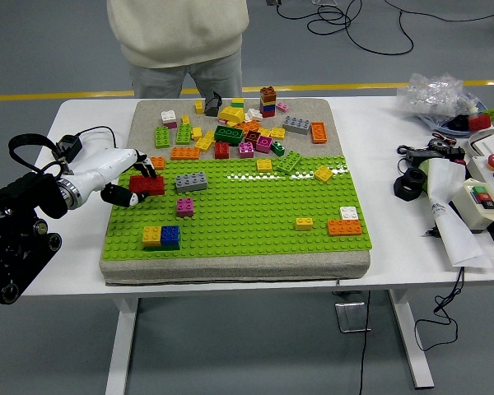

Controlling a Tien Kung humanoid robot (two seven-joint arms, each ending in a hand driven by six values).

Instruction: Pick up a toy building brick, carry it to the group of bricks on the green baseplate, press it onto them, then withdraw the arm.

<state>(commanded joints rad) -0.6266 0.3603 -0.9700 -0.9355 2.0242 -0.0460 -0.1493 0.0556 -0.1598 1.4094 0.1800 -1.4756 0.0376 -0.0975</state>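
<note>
At the left edge of the green baseplate [247, 218] the robot's left hand [125, 183] comes in low over the white table [395, 222], its black fingers closed around a red brick [147, 185]. The brick is just inside the plate's left border, level, close to the studs; whether it touches them I cannot tell. An orange brick [157, 163] lies right behind it at the plate's far left corner, and a grey brick [191, 182] stands just to its right, so the hand is hemmed in on those two sides. Toward the near edge there is more freedom: a small pink brick [184, 206] stands a little way off, and nearer still the yellow-and-blue group of bricks [161, 236] sits close to the plate's front border, with bare studs between it and the held brick.

The middle of the plate is wide open. Over on the right stand a yellow brick [304, 223] and an orange-and-white pair [345, 224]. Beyond the green, the loose pile of bricks [235, 130] crowds the far part of the grey mat [230, 263], which runs close to the table's near edge.

A person in a cream top [177, 33] stands at the far side, hands out of sight. Off to the right, well clear of the plate, lie a control box [487, 197], white paper [457, 226] and a plastic bag [436, 95].
</note>
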